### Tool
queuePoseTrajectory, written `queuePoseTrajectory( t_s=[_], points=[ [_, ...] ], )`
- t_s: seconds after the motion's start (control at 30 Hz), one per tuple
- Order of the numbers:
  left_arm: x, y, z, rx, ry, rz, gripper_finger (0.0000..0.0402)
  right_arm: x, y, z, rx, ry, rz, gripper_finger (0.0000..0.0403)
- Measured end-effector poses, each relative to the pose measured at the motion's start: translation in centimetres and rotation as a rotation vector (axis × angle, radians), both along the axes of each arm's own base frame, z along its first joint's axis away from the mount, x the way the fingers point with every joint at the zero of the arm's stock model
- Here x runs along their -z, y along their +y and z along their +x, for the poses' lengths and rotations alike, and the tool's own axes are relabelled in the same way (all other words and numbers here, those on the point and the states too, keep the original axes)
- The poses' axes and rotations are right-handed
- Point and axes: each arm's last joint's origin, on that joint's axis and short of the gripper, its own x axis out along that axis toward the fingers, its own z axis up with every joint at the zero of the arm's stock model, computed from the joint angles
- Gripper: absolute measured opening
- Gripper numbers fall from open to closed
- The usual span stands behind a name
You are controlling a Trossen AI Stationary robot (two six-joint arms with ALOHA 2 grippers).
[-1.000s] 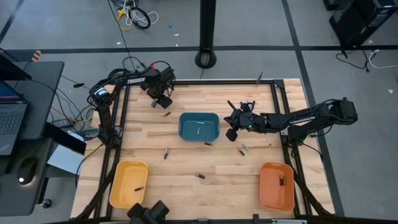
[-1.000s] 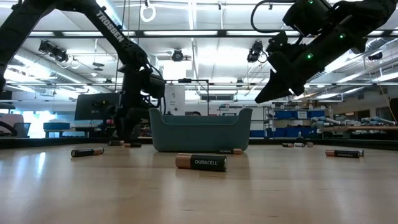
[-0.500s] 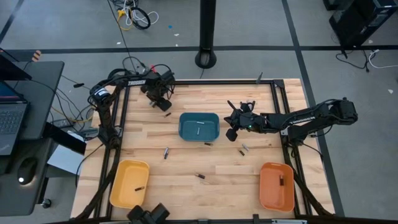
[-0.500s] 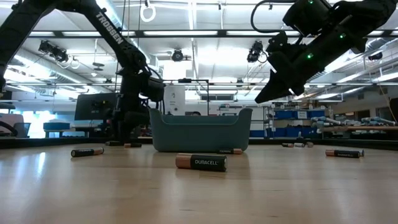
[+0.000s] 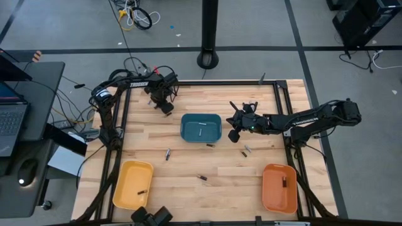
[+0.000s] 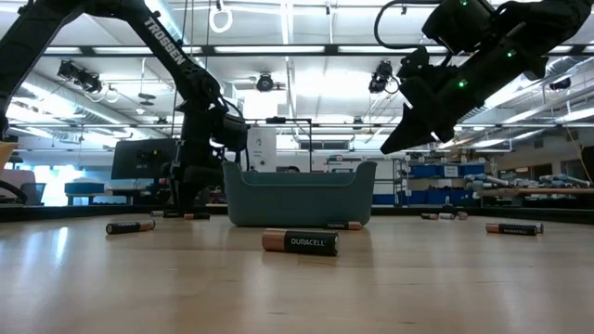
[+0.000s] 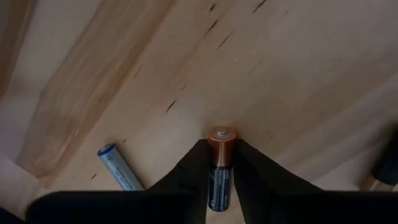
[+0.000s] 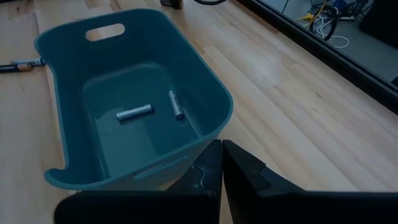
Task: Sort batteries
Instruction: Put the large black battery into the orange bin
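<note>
While the left gripper (image 7: 221, 180) sits low on the far-left part of the table (image 5: 188, 169), its fingers (image 7: 189, 177) are pressed against both sides of a copper-topped battery (image 7: 219, 165) lying on the wood, so it looks grasped. A silvery battery (image 7: 118, 165) lies just beside it, apart from the fingers. The grip sits near the cell's end, so I judge it could pivot or slip out on the lift, and a sideways drag might knock the silvery neighbour. The right gripper (image 8: 221, 165) hangs clenched and holding nothing beside the teal tray (image 5: 201, 128), above the table. Counts from above: 3 trays, 1 teal, 1 yellow (image 5: 133, 184) and 1 orange (image 5: 279, 188). The teal tray holds 2 silvery cells (image 8: 134, 112), the yellow 1, the orange 1. About 5 loose batteries (image 5: 168, 153) lie on the open wood nearer the camera side, though small ones may escape the count.
</note>
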Motion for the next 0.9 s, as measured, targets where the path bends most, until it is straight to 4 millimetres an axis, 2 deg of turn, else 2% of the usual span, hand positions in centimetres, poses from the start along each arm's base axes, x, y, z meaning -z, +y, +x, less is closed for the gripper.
queuePoseTrajectory(
  t_s=[0.13, 0.43, 0.7, 0.9],
  points=[
    [0.0, 0.0, 0.0, 0.041, 0.017, 0.01, 0.0047, 0.0, 0.0, 0.0, 0.0, 0.0, 0.0, 0.0023],
    [-0.3, 0.2, 0.1, 0.073, 0.034, 0.023, 0.0045, 0.0, 0.0, 0.0, 0.0, 0.0, 0.0, 0.0023],
    [-1.8, 0.4, 1.6, 0.121, -0.004, 0.063, 0.0044, 0.0, 0.0, 0.0, -0.01, 0.008, -0.013, 0.0023],
    [-4.1, 0.2, 3.6, 0.176, -0.067, 0.123, 0.0044, 0.0, 0.0, 0.0, -0.026, 0.021, -0.034, 0.0023]
  ],
)
